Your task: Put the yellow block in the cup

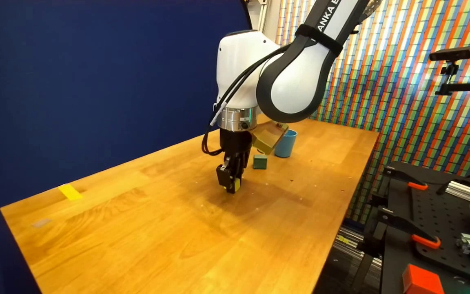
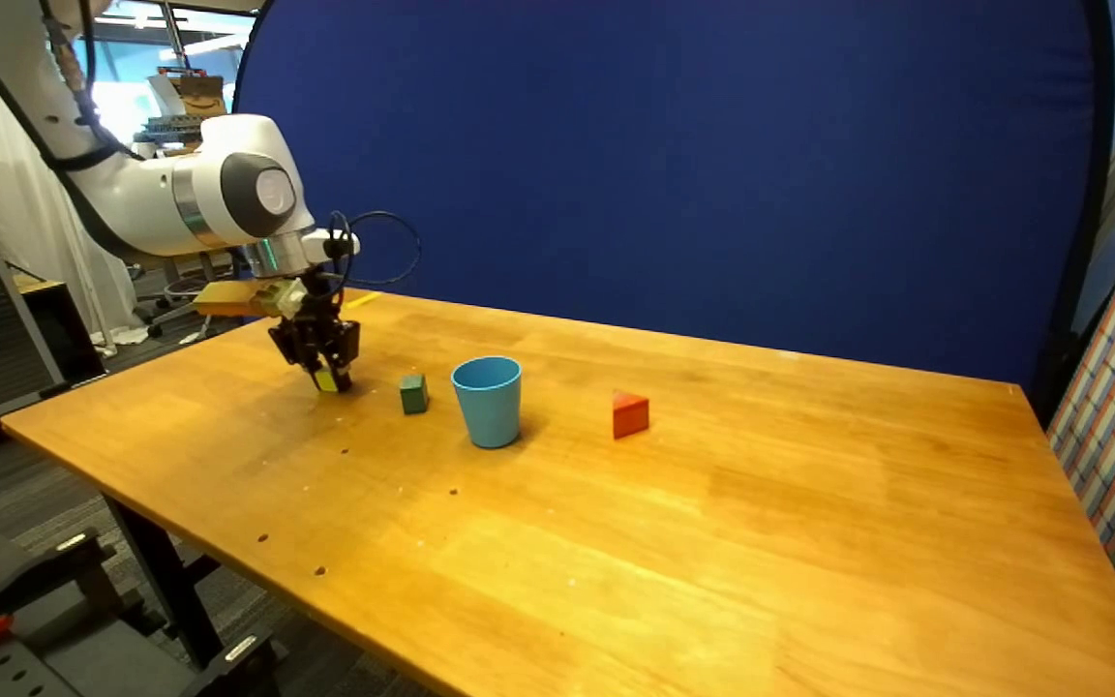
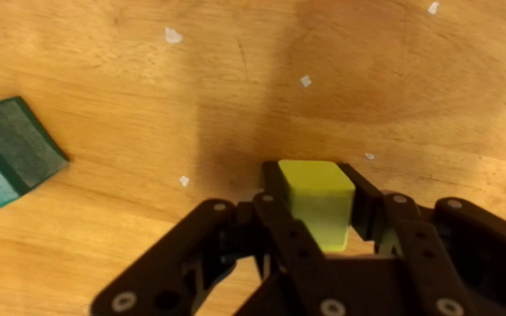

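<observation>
The yellow block (image 3: 321, 202) sits between the two fingers of my gripper (image 3: 316, 184) in the wrist view, with a finger pad against each side. My gripper is shut on it. The block also shows at the fingertips in both exterior views (image 1: 237, 184) (image 2: 326, 380), low at the table; I cannot tell whether it touches the wood. The blue cup (image 2: 492, 409) stands upright on the table, apart from the gripper, beyond the dark green cube. In an exterior view the cup (image 1: 286, 146) is partly hidden behind the wrist part. The cup is out of the wrist view.
The dark green cube (image 2: 413, 394) lies between gripper and cup; it also shows in the wrist view (image 3: 20, 145). A red block (image 2: 630, 414) lies past the cup. A flat yellow patch (image 1: 70, 192) is near the table's edge. A blue screen (image 2: 674, 174) stands behind the table.
</observation>
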`<control>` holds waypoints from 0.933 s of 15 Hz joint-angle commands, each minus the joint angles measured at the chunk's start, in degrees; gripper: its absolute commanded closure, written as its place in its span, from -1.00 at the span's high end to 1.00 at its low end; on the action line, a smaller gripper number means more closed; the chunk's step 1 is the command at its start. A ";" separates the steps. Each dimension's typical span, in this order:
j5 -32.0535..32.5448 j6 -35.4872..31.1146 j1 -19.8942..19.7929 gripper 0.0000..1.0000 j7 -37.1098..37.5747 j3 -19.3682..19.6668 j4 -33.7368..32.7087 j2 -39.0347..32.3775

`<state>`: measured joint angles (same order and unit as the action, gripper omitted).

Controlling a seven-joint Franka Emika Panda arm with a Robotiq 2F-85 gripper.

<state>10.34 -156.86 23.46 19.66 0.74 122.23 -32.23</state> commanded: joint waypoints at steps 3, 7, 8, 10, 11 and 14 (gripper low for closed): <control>5.31 0.93 4.14 -0.74 8.98 9.36 8.02 11.51; 18.30 3.41 4.64 -0.74 20.58 17.74 11.83 21.10; 21.68 4.61 3.24 -0.74 23.32 18.01 12.25 23.03; 25.34 7.23 -1.32 -0.74 27.18 16.23 13.54 26.04; 25.58 7.96 -4.12 -0.74 27.81 14.70 14.85 27.34; 24.62 8.58 -10.90 -0.74 28.39 11.54 18.01 28.85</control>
<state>33.88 -148.74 18.56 45.67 15.81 136.19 -6.73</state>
